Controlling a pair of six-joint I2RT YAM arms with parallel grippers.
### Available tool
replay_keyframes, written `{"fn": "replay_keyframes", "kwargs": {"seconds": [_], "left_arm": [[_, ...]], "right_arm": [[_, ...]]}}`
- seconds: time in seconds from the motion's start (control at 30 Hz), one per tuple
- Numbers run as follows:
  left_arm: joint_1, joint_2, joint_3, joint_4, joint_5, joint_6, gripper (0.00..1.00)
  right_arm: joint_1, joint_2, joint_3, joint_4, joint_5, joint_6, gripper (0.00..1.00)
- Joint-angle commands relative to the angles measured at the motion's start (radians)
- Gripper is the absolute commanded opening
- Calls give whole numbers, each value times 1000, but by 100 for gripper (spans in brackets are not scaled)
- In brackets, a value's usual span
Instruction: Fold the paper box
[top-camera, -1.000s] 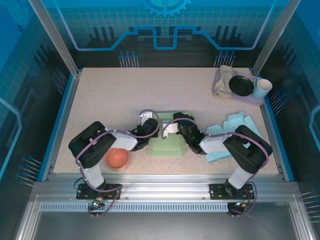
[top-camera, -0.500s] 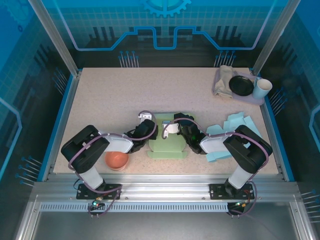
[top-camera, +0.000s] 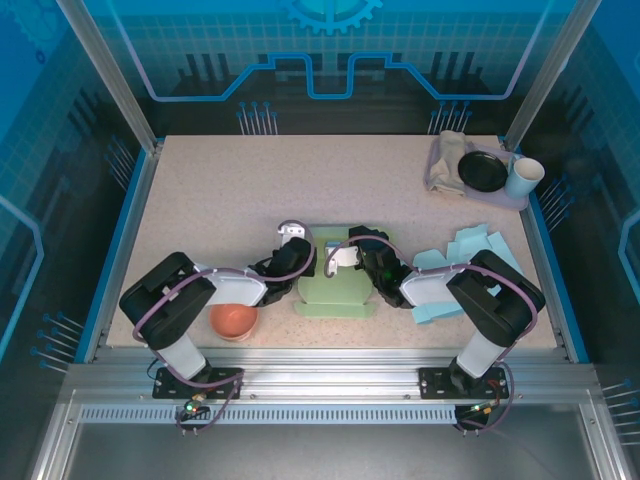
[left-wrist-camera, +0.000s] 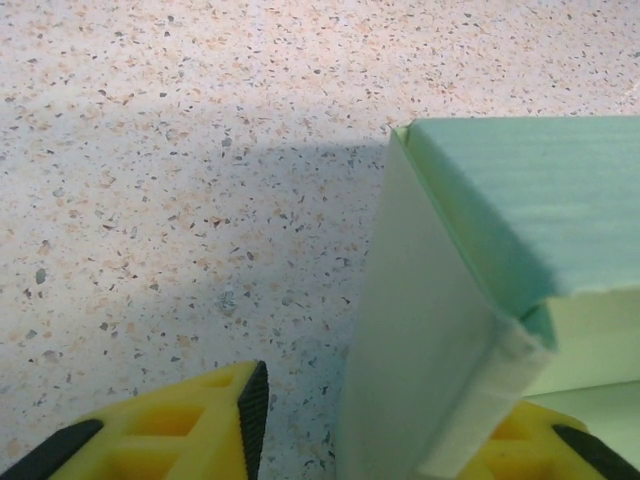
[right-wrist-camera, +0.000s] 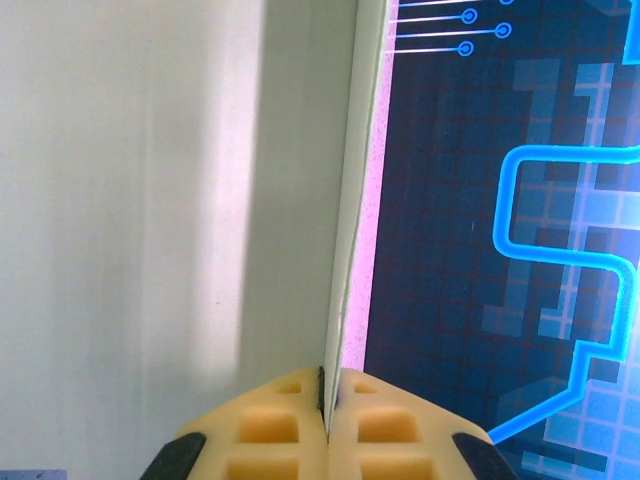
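The green paper box (top-camera: 335, 290) lies partly folded in the middle of the table, between both arms. My left gripper (top-camera: 292, 262) is at its left side. In the left wrist view an upright wall of the box (left-wrist-camera: 430, 330) stands between the yellow fingers of the left gripper (left-wrist-camera: 380, 430). The left finger (left-wrist-camera: 200, 420) is clear of that wall, so the jaws are open around it. My right gripper (top-camera: 362, 255) is at the box's right side. It is shut on the thin edge of a pale box panel (right-wrist-camera: 150, 200), pinched at the fingertips of the right gripper (right-wrist-camera: 328, 385).
An orange bowl (top-camera: 234, 320) sits near the front edge under the left arm. Light blue paper pieces (top-camera: 468, 255) lie under and beyond the right arm. A tray (top-camera: 515, 200) at the back right holds a cloth, a black dish (top-camera: 482, 171) and a light blue cup (top-camera: 524, 177).
The left arm's elbow has swung left and toward the near edge while its gripper stayed at the box's left side. The box's left wall stands more upright. The right arm has not moved.
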Motion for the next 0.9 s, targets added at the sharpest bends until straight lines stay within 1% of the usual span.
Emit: {"fn": "replay_keyframes", "kwargs": {"seconds": [0.0,0.07,0.13,0.17,0.27,0.4,0.47,0.6,0.7,0.8,0.87], "left_arm": [[6,3,21,10,-125,-26,36],[4,10,24,24,-128,-27,33],[3,22,36,14,-152,-31,24],[1,31,51,-14,-184,-43,20],[0,69,107,-170,-318,-137,10],[2,103,129,-293,-451,-249,1],[8,110,136,-334,-488,-282,0],[23,129,165,-367,-473,-278,0],[23,138,162,-285,-395,-205,0],[23,148,157,-217,-308,-153,8],[23,155,164,-204,-273,-140,13]], "right_arm": [[-8,18,4,-68,20,-3,0],[-7,19,5,-68,20,-3,0],[-7,19,4,-68,21,-3,0],[-6,17,3,-68,23,-3,0],[-8,13,1,-64,26,-1,0],[-9,12,1,-61,31,1,0],[-11,12,1,-62,30,1,0],[-10,12,3,-62,29,4,0],[-10,9,3,-66,28,9,0],[-12,8,6,-75,23,17,0],[-13,9,6,-77,21,19,0]]}}
